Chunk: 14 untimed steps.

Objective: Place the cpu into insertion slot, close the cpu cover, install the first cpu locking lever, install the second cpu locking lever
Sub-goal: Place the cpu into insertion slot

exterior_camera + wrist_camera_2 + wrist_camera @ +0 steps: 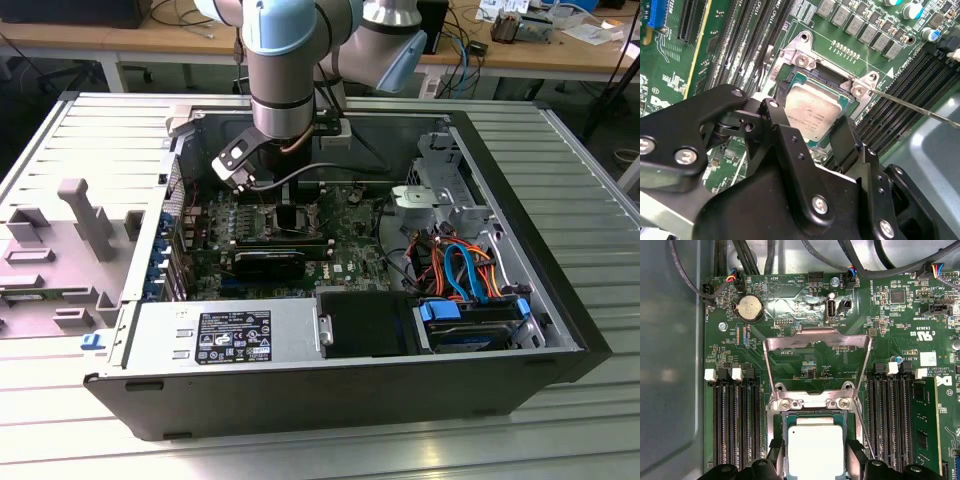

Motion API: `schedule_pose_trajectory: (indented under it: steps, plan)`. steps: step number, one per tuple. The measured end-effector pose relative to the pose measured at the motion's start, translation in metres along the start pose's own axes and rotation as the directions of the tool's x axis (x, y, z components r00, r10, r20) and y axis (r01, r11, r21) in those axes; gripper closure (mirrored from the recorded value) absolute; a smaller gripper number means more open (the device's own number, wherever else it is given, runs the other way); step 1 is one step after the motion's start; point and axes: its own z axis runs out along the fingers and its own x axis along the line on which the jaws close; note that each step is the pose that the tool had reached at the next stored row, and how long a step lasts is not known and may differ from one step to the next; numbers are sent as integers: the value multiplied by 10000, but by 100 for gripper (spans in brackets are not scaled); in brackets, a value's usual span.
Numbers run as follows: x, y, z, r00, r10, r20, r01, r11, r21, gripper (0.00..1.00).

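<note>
Green motherboard (900,325): one cpu (816,450) in insertion slot (812,402), one cpu cover (790,342) raised, tool (815,462) wide astride cpu.

On my exterior feed I see the arm (285,90) as a silver-grey metal tube with rounded, pale blue plastic joint caps (288,25). A black bracket at the wrist carries a small white-faced camera module (233,159), and a thin black cable (295,171) loops out beneath it. In the second wrist view, the matte black gripper (810,120) is built of angular link plates (685,125) pinned with bright silver screw heads (819,204).
</note>
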Motion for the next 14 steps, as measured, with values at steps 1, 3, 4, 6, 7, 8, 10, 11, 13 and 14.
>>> schedule_pose_trajectory:
  steps: [1,3,4,6,7,8,10,11,13,14]
  plan:
    - [0,0,0,10000,0,-1,0,10000,0,39]
    - [-2,1,-34,10000,0,1,0,10000,1,39]
    - [-2,3,-76,10000,0,-1,0,10000,0,39]
    - [-2,5,-136,10000,0,-3,0,10000,-1,39]
    - [-5,7,-130,9992,17,-396,-14,10000,59,53]
    - [-77,33,-108,9993,-22,-382,27,9999,145,89]
    - [-81,36,-76,9992,-187,-362,194,9996,191,89]
    - [-82,36,-70,9992,-193,-358,200,9996,199,89]
    - [-84,35,-51,9992,-201,-350,209,9995,222,89]
    - [-84,35,-43,9992,-203,-350,211,9995,224,89]
